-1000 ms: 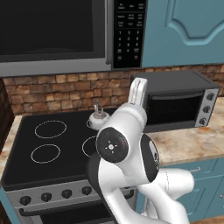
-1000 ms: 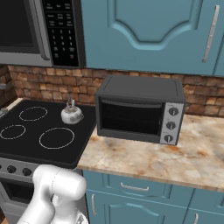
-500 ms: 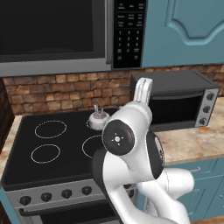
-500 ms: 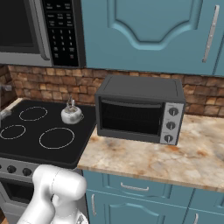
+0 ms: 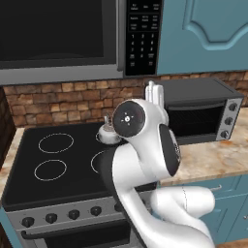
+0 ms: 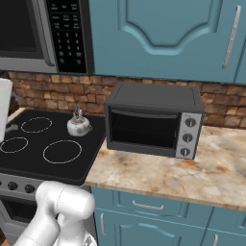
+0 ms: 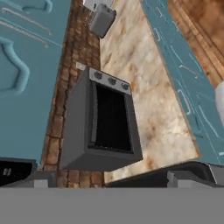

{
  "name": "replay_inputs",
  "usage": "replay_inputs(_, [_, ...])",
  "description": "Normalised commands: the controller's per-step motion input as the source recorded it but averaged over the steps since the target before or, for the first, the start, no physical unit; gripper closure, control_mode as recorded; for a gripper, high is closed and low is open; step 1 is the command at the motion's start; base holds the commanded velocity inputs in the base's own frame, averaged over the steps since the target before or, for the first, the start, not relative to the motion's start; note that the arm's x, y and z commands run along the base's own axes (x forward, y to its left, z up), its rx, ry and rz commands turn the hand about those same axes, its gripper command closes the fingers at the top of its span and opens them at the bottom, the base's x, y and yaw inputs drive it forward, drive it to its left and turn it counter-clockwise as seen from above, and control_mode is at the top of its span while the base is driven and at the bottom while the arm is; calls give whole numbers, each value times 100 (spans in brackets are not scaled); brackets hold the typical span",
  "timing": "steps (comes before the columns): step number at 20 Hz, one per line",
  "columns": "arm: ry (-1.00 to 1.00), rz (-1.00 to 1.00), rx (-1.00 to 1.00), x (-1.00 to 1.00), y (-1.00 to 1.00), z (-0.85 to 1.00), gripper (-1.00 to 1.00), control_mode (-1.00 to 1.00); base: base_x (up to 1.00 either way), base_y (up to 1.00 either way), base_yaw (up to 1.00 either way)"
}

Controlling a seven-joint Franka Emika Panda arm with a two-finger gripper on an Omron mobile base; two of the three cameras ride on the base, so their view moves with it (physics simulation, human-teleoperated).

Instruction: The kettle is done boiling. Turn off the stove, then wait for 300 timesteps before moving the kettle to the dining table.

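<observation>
Up at the centre of the left base view, the white two-finger gripper (image 5: 155,92) stands wide and empty, presumably idling through the wait; the small shiny silver kettle (image 6: 78,126) sits on the black glass stove (image 6: 29,161), centre-left in the right base view, beside the black toaster oven (image 6: 153,120)

Open cooktop left of the kettle (image 6: 79,126); toaster oven (image 6: 153,120) close on its right.

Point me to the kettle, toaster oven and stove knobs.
kettle (image 6: 78,126), right base view, its rounded silver body.
toaster oven (image 6: 144,128), right base view, its glass door.
stove knobs (image 5: 73,214), left base view, one front-panel knob.
</observation>
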Motion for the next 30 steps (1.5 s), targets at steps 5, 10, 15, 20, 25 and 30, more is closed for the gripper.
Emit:
replay_inputs(5, [49,3,-12,17,7,-1,-100,-100,0,0,0])
replay_inputs(10, [20,9,-5,6,44,-24,-100,-100,0,0,0])
replay_inputs(15, [10,21,0,8,22,-35,-100,-100,0,0,0])
replay_inputs(20, [5,21,-1,6,-1,-35,-100,-100,0,0,0])
replay_inputs(25, [2,12,-2,7,-11,-20,-100,-100,0,0,0])
replay_inputs(30, [5,20,-7,28,-6,-5,-100,-100,0,0,0])
